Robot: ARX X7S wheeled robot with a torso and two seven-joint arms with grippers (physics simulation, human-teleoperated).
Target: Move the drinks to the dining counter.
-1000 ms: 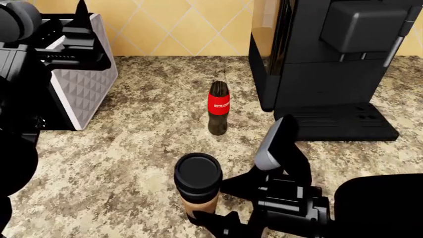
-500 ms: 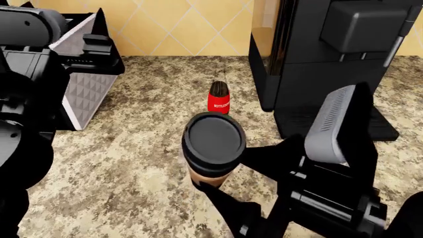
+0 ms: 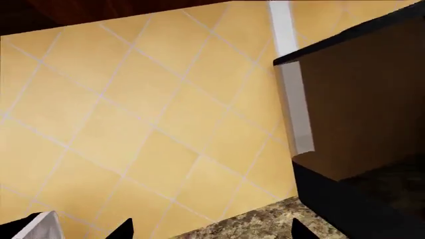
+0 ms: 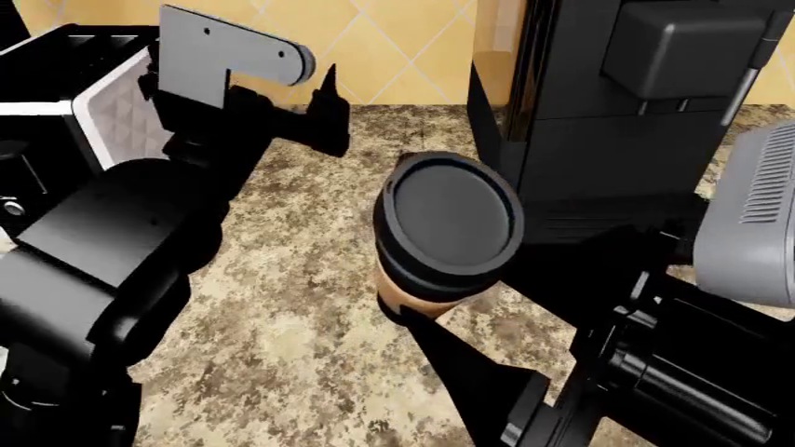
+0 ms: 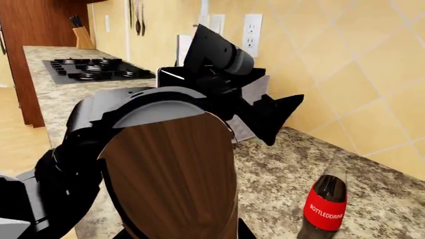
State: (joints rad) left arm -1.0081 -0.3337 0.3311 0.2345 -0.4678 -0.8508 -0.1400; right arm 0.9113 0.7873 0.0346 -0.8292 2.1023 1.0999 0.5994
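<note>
Head view shows my right gripper [image 4: 429,321] holding the cork-sleeved cup [image 4: 441,247] up off the brown-speckled counter [image 4: 286,335], in front of the black coffee machine [image 4: 621,102]. The cup's long axis runs roughly vertical, tipped a little so that its black lid [image 4: 451,214] faces up and toward the camera; the tan sleeve shows only as a short band below the lid. One dark finger [image 4: 466,372] reaches up from below and meets the cup's lower side; the other finger shows at the cup's right side, so my fingers sit wide apart, clamped on the sleeve.

From the right wrist view the cup [image 5: 172,174] fills the middle of the frame, close against the camera, its side reading as dark brown wood grain. Past it the cola bottle [image 5: 325,206] stands upright on the counter [image 5: 279,169], cap up, red label facing the camera, well apart from my fingers and near the yellow tiled wall [image 5: 332,64].

My left gripper [image 4: 326,102] hangs raised above the counter beside the toaster [image 4: 74,102], its dark tips pointing toward the wall. Whether those fingers are apart or closed I cannot tell; nothing shows between them in the left wrist view, only tile [image 3: 133,124] and the coffee machine's edge [image 3: 359,124].
</note>
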